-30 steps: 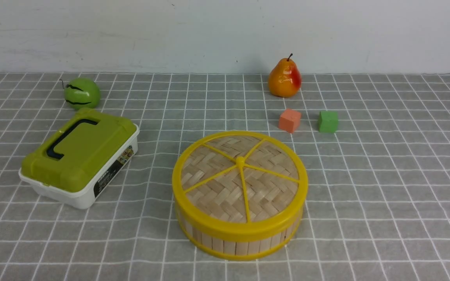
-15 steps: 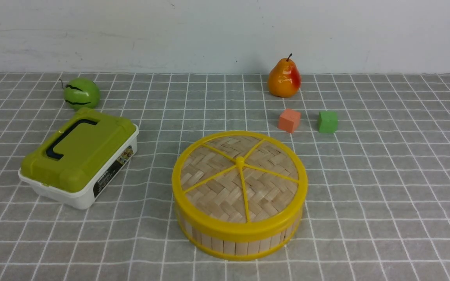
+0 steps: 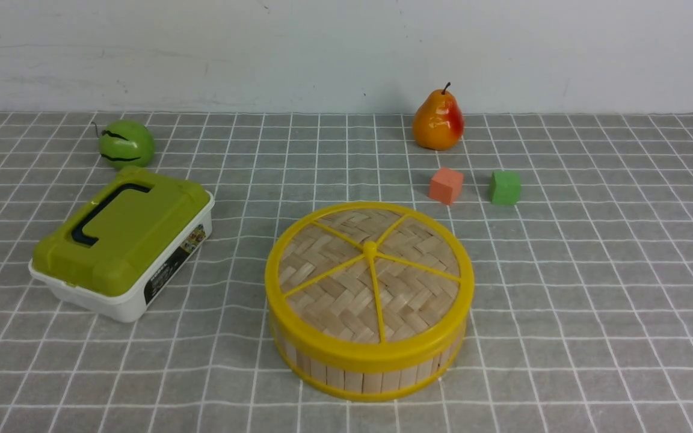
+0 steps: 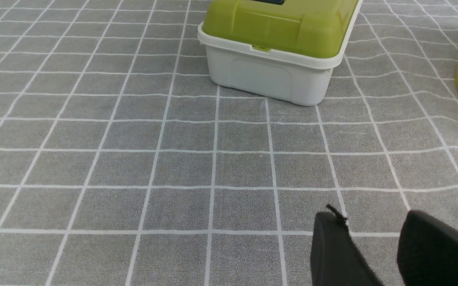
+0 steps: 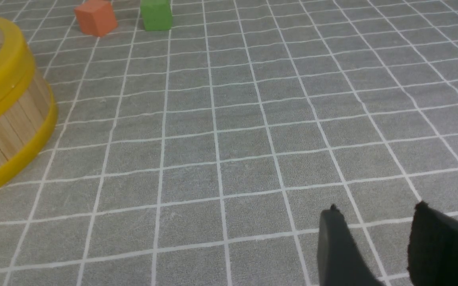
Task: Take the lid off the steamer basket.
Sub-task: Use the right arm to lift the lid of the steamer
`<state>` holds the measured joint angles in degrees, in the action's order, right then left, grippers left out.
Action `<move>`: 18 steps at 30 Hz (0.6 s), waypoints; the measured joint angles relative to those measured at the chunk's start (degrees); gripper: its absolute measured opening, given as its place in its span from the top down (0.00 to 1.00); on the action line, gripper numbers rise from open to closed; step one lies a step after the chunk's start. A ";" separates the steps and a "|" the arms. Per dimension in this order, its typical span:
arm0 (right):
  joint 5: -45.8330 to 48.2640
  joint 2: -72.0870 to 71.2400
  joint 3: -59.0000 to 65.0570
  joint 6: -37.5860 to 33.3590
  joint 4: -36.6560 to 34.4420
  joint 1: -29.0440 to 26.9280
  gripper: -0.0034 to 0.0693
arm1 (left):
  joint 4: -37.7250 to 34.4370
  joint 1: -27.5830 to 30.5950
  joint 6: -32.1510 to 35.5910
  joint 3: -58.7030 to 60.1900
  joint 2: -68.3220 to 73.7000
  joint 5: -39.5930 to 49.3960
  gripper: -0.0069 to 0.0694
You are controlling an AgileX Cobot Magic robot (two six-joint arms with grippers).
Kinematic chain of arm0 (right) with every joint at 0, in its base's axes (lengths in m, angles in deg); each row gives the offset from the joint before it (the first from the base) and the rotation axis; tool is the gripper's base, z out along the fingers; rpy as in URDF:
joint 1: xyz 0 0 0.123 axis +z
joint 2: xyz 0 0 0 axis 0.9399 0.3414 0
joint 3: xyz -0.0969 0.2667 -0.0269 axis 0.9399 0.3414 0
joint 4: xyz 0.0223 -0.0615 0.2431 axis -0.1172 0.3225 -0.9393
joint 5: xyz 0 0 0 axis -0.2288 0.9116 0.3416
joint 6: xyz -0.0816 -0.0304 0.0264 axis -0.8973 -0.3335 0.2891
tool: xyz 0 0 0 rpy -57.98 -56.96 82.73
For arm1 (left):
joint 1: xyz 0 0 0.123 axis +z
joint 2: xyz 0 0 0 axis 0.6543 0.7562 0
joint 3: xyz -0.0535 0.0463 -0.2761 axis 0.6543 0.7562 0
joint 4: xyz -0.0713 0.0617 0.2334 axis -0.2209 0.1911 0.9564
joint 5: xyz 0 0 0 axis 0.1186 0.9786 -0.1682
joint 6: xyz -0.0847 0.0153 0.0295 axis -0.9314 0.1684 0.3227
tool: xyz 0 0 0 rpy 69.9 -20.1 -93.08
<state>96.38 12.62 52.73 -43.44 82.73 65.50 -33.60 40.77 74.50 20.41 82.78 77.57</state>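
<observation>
- Lid (image 3: 369,273): seated flat on the basket (image 3: 370,376), near the middle of the checked cloth (image 3: 593,270). Its yellow rim is closed all round and the small centre knob is uncovered.
- Step in hand: judged to be the very start. No arm is seen in the front view, and the lid is untouched.
- Left gripper (image 4: 372,218): shown low over the cloth, its fingers parted with a plain gap and nothing held. The green-topped box (image 3: 121,240) lies ahead of it.
- Right gripper (image 5: 377,210): likewise parted and empty, well apart from the basket wall.
- Next move: a reach over the basket is called for, with the fingers closed on the knob or the rim. A straight lift would then be needed, so that the basket is not dragged along.
- Open room: wide bare cloth is offered to the basket's right. The box stands near on its left. Behind it are an orange cube (image 3: 446,185), a green cube (image 3: 505,187) and a pear (image 3: 438,120).
</observation>
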 joint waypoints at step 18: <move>-0.18 0.00 0.37 17.99 -28.74 0.00 0.63 | 0.00 0.00 0.00 0.00 0.00 0.00 0.60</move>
<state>96.20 12.62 53.10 -25.45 53.98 65.50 -33.60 40.77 74.50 20.41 82.78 77.57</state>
